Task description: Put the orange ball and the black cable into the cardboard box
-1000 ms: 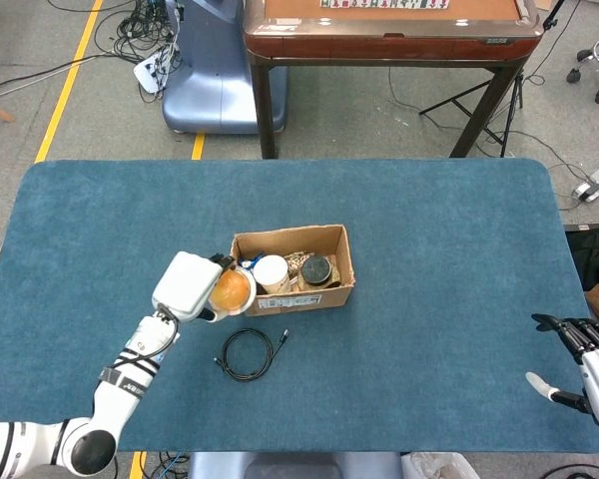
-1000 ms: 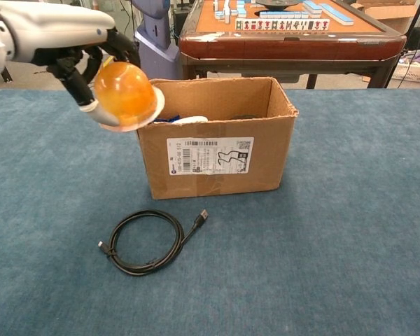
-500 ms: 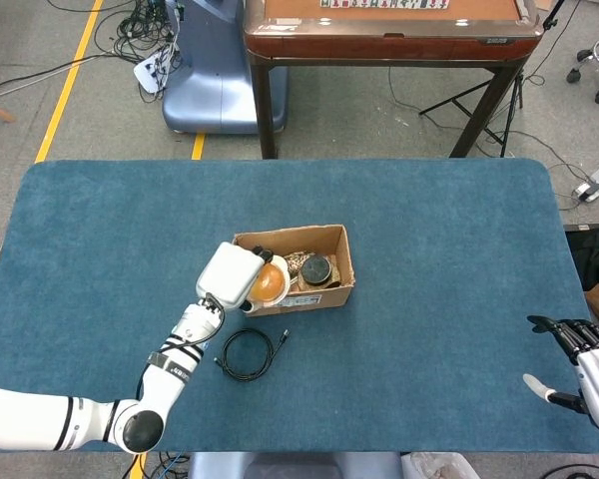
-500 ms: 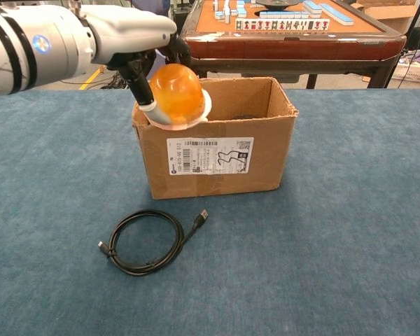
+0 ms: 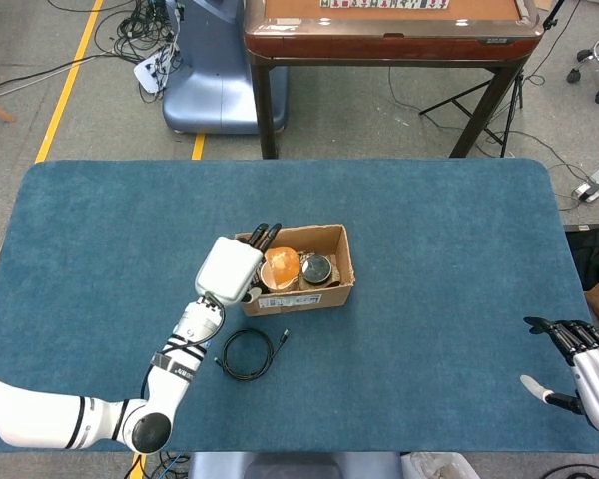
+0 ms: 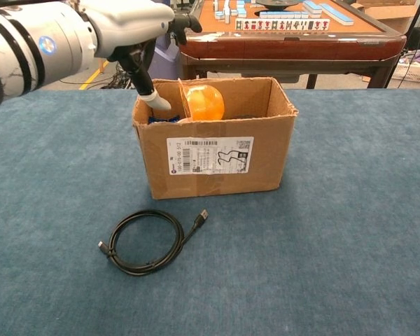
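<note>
Cable: the cable [image 6: 149,241] lay in a loose coil on the table [image 5: 449,299], in front of the box and a little to its left. Its plug end pointed up toward the box.
Nearer hand: the left hand [image 5: 235,269] was much nearer to the cable. The cable sat just below that hand in the head view.
Right hand: the right hand [image 5: 579,371] was held up in the air at the far right edge of the table, well apart from everything. Its fingers were spread and it held nothing.
Box: the box [image 6: 217,157] stood open in the middle of the table.
Ball: the ball [image 6: 202,103] was inside the box, near its left wall.
Left hand state: it was over the left edge of the box with its fingers apart, and it held nothing.
Change: half a second ago the left hand held the ball over the box edge. Now the ball had dropped in and the hand had let go.
Next, as a guess: the left hand would have to come back toward the robot and down to reach the cable.
</note>
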You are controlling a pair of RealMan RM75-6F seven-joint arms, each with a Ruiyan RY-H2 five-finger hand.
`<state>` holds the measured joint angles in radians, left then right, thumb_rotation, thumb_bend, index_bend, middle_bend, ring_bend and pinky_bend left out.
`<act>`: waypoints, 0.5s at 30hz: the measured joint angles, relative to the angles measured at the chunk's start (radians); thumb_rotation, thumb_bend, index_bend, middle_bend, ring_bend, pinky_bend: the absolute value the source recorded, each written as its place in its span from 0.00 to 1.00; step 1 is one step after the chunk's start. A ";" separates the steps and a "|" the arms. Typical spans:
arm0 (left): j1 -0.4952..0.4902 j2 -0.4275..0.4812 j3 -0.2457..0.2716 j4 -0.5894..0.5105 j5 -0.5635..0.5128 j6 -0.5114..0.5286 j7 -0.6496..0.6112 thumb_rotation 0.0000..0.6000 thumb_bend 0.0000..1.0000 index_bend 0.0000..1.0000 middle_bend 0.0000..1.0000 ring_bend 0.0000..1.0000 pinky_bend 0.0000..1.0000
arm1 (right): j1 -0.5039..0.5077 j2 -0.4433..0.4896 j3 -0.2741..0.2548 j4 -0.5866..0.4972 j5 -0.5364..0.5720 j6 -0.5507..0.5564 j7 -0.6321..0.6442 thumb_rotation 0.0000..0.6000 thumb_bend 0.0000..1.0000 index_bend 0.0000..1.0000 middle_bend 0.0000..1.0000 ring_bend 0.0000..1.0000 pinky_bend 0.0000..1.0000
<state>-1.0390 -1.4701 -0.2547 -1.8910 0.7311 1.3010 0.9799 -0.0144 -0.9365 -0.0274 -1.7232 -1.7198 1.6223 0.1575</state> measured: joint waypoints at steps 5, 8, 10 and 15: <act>0.021 0.021 0.023 -0.036 0.024 0.024 -0.004 1.00 0.11 0.07 0.11 0.34 0.68 | 0.001 -0.001 0.000 -0.001 0.004 -0.003 -0.001 1.00 0.10 0.25 0.36 0.29 0.29; 0.036 0.042 0.042 -0.075 0.029 0.043 0.008 1.00 0.11 0.08 0.13 0.34 0.68 | 0.001 -0.001 0.002 -0.001 0.008 -0.002 0.000 1.00 0.10 0.25 0.36 0.29 0.29; 0.047 0.063 0.058 -0.113 0.028 0.059 0.028 1.00 0.11 0.09 0.13 0.34 0.68 | 0.000 0.000 0.004 -0.001 0.011 0.001 0.002 1.00 0.10 0.25 0.36 0.29 0.29; 0.084 0.122 0.121 -0.209 0.060 0.101 0.069 1.00 0.11 0.12 0.15 0.35 0.68 | -0.005 0.004 0.007 -0.001 0.018 0.012 0.010 1.00 0.10 0.25 0.36 0.29 0.29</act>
<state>-0.9547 -1.3485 -0.1336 -2.1000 0.7908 1.4021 1.0485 -0.0199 -0.9330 -0.0202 -1.7238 -1.7018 1.6348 0.1677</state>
